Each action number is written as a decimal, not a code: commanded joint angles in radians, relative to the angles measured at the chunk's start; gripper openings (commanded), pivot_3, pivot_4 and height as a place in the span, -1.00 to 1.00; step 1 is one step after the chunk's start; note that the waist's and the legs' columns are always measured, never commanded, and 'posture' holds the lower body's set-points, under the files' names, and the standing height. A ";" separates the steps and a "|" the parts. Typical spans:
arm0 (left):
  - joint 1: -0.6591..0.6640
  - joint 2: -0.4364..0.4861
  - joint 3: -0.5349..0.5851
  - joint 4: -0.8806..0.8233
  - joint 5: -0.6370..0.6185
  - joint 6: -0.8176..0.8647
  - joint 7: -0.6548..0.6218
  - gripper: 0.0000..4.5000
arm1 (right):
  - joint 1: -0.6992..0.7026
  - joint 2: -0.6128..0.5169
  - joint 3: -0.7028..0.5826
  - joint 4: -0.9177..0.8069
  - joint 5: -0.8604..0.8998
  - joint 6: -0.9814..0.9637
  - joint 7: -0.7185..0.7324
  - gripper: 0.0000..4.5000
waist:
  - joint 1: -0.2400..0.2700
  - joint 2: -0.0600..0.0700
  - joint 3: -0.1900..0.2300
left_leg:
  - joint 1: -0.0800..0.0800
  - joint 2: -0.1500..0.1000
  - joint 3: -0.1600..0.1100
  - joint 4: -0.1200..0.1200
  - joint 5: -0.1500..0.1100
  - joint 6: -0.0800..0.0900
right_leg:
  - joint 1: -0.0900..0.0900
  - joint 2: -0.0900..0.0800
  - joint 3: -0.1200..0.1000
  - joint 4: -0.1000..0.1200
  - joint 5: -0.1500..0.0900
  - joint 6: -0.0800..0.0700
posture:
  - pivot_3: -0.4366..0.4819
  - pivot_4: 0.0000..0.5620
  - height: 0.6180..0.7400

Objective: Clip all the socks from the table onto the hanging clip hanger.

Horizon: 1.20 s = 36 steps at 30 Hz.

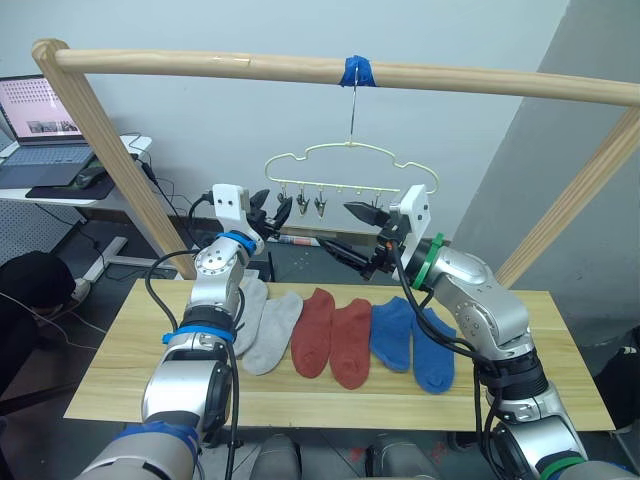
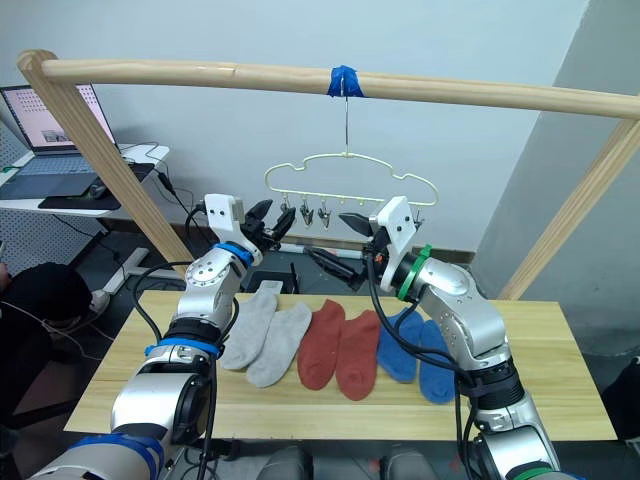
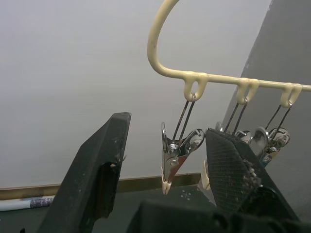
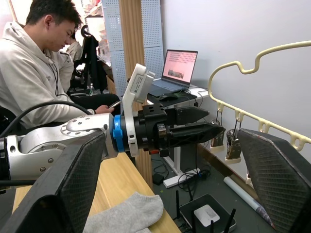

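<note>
Six socks lie in a row on the table [image 1: 130, 370]: two grey [image 1: 275, 333], two red [image 1: 312, 333] and two blue [image 1: 433, 350]. Above them the cream clip hanger [image 1: 340, 183] hangs by its hook from the taped pole, with its metal clips [image 1: 320, 207] empty. My left gripper [image 1: 275, 205] is raised at the hanger's left end and open. In the left wrist view the end clip [image 3: 175, 155] hangs between its fingers [image 3: 97, 170]. My right gripper [image 1: 352, 232] is open and empty, just below the hanger's right end.
A round wooden pole [image 1: 200, 62] with blue tape [image 1: 358, 70] spans the top, held up by slanted side poles [image 1: 120, 160]. A laptop [image 1: 40, 110] sits on a desk at far left. A seated person [image 4: 34, 73] is to the left of the table.
</note>
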 commanded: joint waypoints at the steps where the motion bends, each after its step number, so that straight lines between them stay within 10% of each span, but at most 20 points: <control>1: -0.039 0.001 0.007 -0.002 0.005 -0.030 -0.009 0.21 | -0.026 0.000 -0.021 -0.049 0.011 -0.001 -0.006 1.00 | -0.001 0.000 0.000 | 0.000 0.000 0.000 0.000 0.000 0.000 | 0.000 0.000 0.000 0.000 0.000 0.000 | -0.15 -0.73 1.00; 7: -0.054 -0.002 0.007 0.021 0.004 -0.040 -0.013 0.21 | -0.029 -0.001 -0.023 -0.048 0.013 0.000 -0.005 1.00 | -0.003 0.000 0.000 | 0.000 0.000 0.000 0.000 0.000 0.000 | 0.000 0.000 0.000 0.000 0.000 0.000 | -0.15 -0.73 1.00; 19: -0.047 -0.005 0.015 -0.007 -0.008 -0.051 -0.039 -0.99 | -0.022 0.001 -0.017 -0.043 0.015 0.001 -0.002 1.00 | -0.011 0.000 0.000 | -0.001 0.000 -0.001 0.001 0.000 0.000 | 0.000 0.000 -0.001 0.000 0.000 0.000 | -0.13 -0.75 1.00; 36: 0.155 0.104 -0.005 -0.409 -0.037 0.249 -0.117 -0.99 | 0.307 -0.245 -0.079 0.243 -0.267 -0.046 -0.154 1.00 | -0.014 0.001 0.001 | 0.002 0.000 -0.001 0.001 0.000 0.000 | 0.003 0.000 -0.001 0.001 0.000 0.001 | -0.10 -0.66 1.00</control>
